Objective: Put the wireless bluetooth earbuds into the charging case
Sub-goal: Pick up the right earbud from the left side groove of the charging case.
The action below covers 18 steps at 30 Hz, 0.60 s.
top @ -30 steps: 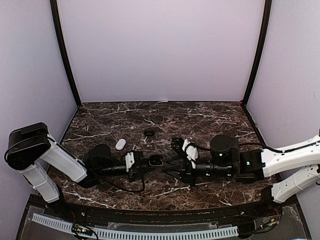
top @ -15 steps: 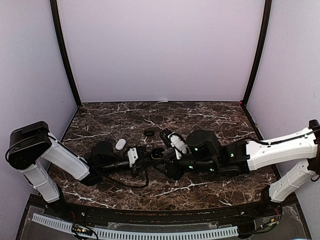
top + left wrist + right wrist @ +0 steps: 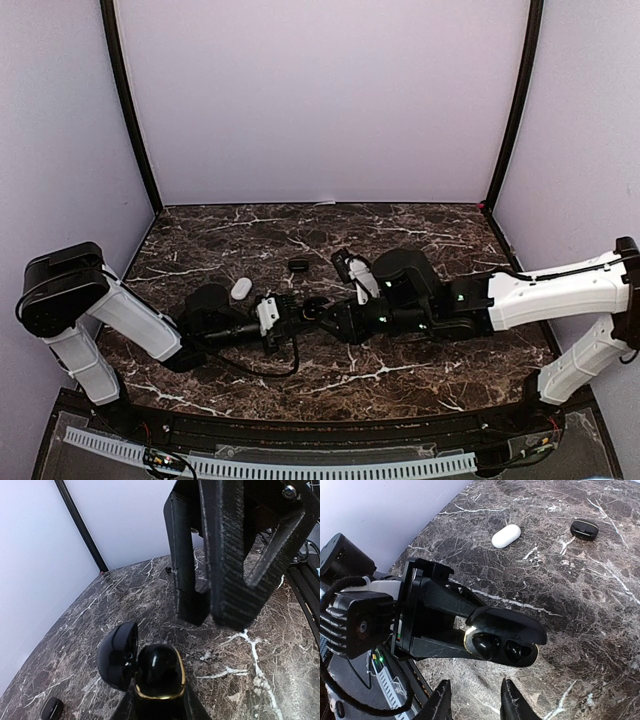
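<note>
My left gripper point(image 3: 303, 312) point(image 3: 158, 706) is shut on the black charging case point(image 3: 316, 306) point(image 3: 159, 672) point(image 3: 502, 645), which has a gold rim. Its lid point(image 3: 118, 655) stands open to one side. Two glossy black rounded shapes point(image 3: 487, 645) sit in its wells and look like earbuds. My right gripper point(image 3: 333, 318) point(image 3: 476, 702) point(image 3: 212, 611) hovers just above the open case. Its jaws stand apart and nothing shows between the fingertips. No loose earbuds show on the table.
A white pebble-shaped case point(image 3: 241, 288) point(image 3: 506, 535) lies shut on the marble table point(image 3: 420, 235), left of both grippers. A small black case point(image 3: 298, 265) point(image 3: 584, 529) point(image 3: 51, 708) lies further back. Side walls close in the table.
My right arm has reached leftward, bringing its gripper over the held case. The left gripper and the case have barely moved.
</note>
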Each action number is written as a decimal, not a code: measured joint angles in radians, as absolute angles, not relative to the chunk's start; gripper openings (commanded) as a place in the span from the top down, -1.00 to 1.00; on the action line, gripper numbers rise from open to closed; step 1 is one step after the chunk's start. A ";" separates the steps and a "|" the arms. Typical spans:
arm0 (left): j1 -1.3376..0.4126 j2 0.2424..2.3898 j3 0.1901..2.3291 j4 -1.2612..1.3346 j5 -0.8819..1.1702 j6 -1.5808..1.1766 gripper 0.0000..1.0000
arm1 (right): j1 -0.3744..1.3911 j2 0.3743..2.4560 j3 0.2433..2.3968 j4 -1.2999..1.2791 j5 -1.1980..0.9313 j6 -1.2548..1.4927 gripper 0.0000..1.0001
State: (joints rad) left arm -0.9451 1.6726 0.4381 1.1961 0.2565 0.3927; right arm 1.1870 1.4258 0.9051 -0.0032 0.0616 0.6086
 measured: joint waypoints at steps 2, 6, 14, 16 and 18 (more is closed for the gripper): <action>-0.945 1.676 0.439 1.196 0.252 0.396 0.83 | 1.184 1.439 0.913 -0.007 0.047 0.612 0.34; -0.945 1.684 0.442 1.196 0.245 0.402 0.83 | 1.182 1.459 0.932 -0.021 0.034 0.617 0.37; -0.945 1.689 0.443 1.196 0.241 0.408 0.82 | 1.154 1.489 0.958 -0.032 0.011 0.624 0.39; -0.945 1.689 0.443 1.196 0.241 0.408 0.82 | 1.149 1.499 0.959 -0.033 0.010 0.627 0.39; -0.945 1.689 0.443 1.196 0.241 0.409 0.82 | 1.143 1.509 0.962 -0.039 0.008 0.631 0.40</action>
State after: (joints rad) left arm -0.9451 1.6886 0.4435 1.1965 0.2413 0.4088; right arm 1.1435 1.5085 0.9623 -0.0387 0.0078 0.6308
